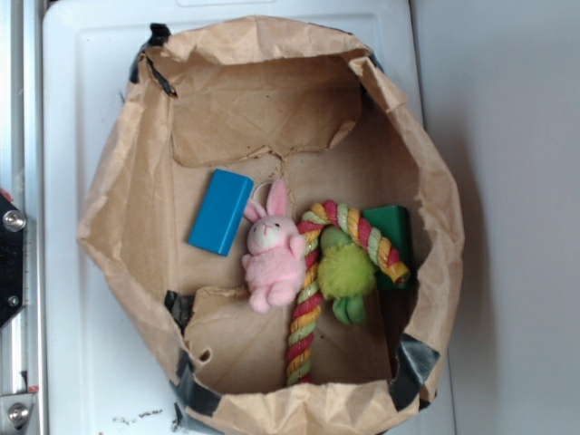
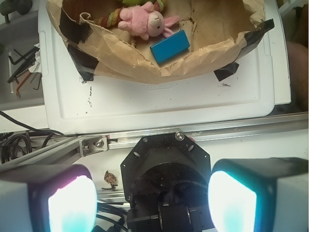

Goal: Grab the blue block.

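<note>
The blue block (image 1: 221,211) lies flat on the floor of an open brown paper bag (image 1: 127,208), just left of a pink plush bunny (image 1: 274,249). In the wrist view the blue block (image 2: 169,47) shows near the top, inside the bag's rim, beside the bunny (image 2: 145,21). My gripper (image 2: 152,200) is far back from the bag, over the robot's black base, with its two glowing pads (image 2: 72,203) wide apart and nothing between them. The gripper does not show in the exterior view.
Also in the bag are a striped rope toy (image 1: 313,290), a fuzzy green plush toy and a dark green block (image 1: 396,237). The bag stands on a white tray (image 2: 159,104). An aluminium rail (image 2: 203,131) and cables (image 2: 19,142) lie near the base.
</note>
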Controlling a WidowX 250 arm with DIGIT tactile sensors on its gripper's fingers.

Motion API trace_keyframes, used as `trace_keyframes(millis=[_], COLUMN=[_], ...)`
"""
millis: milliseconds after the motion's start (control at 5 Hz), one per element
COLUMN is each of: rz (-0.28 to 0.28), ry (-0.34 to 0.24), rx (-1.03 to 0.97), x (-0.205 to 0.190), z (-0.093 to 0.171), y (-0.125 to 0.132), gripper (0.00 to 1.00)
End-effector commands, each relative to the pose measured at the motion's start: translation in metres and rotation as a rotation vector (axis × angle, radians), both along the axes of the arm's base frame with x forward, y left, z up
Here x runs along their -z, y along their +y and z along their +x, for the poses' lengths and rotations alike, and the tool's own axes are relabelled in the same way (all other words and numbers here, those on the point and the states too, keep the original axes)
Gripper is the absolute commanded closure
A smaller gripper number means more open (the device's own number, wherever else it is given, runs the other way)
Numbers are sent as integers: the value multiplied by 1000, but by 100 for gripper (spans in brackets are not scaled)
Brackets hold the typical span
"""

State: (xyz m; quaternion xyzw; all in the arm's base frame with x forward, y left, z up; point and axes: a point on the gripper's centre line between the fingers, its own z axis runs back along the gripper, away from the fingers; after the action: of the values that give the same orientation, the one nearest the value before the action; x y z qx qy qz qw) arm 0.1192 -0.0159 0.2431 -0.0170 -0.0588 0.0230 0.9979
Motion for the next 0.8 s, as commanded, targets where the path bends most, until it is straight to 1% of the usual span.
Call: trace_keyframes(millis=[0, 200, 400, 600], rz=[0, -5, -20, -30], ry=[0, -1, -35, -83], rx=[0, -64, -157, -248], x=[0, 1, 8, 18], z=[0, 29, 63, 85], y=[0, -4, -1, 4], gripper=[0, 0, 0, 0])
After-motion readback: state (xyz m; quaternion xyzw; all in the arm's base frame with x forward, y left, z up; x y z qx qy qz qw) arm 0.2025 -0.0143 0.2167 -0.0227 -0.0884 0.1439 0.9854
